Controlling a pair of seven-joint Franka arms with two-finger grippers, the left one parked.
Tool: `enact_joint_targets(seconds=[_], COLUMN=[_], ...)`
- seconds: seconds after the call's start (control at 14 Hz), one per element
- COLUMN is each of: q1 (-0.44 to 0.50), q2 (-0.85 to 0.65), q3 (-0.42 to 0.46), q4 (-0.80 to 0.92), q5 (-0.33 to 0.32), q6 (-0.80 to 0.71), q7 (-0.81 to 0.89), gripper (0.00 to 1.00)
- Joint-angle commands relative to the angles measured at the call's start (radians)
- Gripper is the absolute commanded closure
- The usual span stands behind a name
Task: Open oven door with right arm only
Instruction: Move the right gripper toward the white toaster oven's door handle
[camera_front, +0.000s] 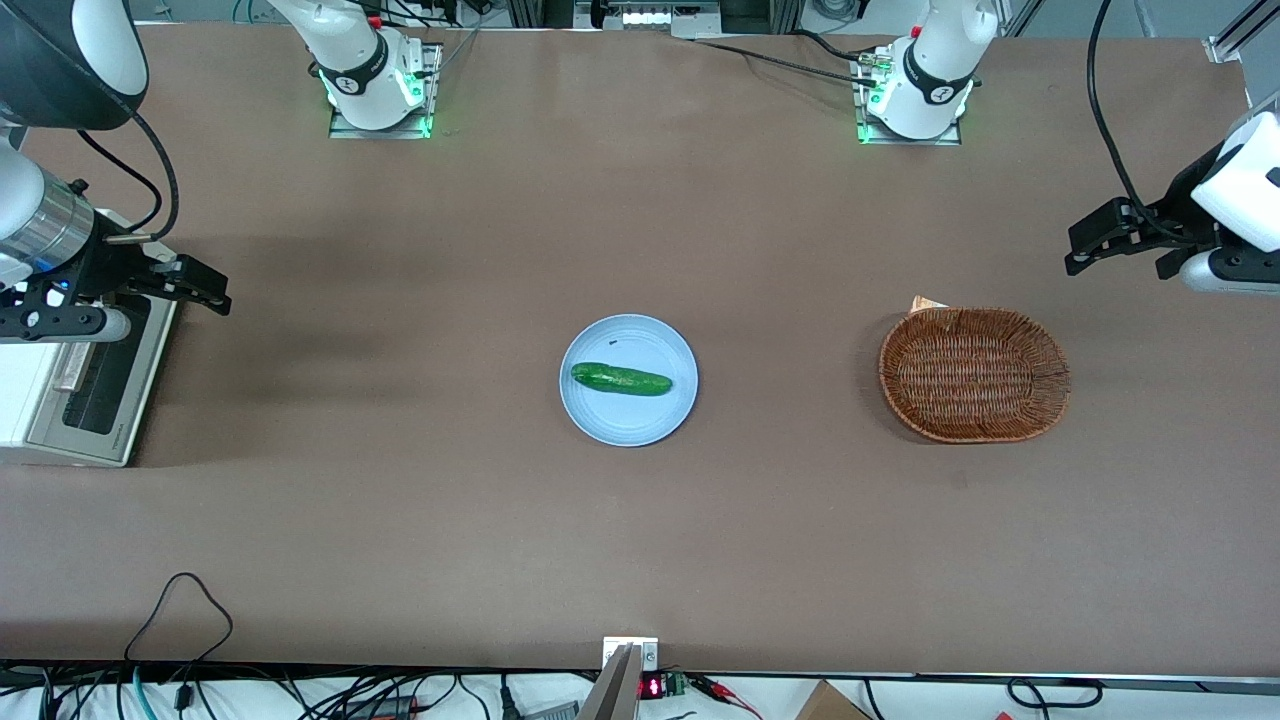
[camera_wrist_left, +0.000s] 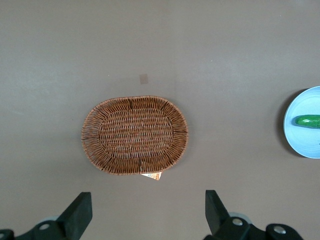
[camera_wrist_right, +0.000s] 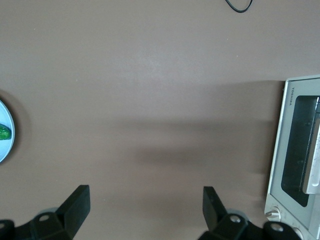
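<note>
gripper (camera_wrist_right: 145, 212) fingers spread, empty, hovering above bare table just beside the toaster oven (camera_front: 30, 400). oven door (camera_front: 95, 375) shut, at working arm's end. likely stiff, hinged metal-and-glass; grasp its bar handle (camera_wrist_right: 314, 165).

Oven (camera_front: 70, 385): at the working arm's end of the table, door (camera_front: 95, 385) facing the table's middle. Gripper (camera_front: 200, 285): above bare table just beside the oven, fingers spread. Plate (camera_front: 600, 420): mid-table, cucumber (camera_front: 620, 379) on it. Basket (camera_front: 975, 374): toward the parked arm's end.
</note>
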Motion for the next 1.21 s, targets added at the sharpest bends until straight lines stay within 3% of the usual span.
enact_joint_targets(seconds=[0.0,0.71,0.79,0.86,1.14], q1=[-0.002,-0.004,-0.004,-0.004,-0.004], q2=[-0.026,-0.022,-0.022,-0.022,-0.017], q3=[0.005,0.004,0.004,0.004,0.002], q4=[-0.022,-0.022,-0.022,-0.022,-0.022], q5=[-0.006,0.0,0.0,0.0,0.002], q6=[-0.007,-0.02,-0.02,-0.023,-0.024], q7=[0.008,0.018,0.02,0.02,0.049], gripper=[0.0,0.04,0.15,0.17,0.65])
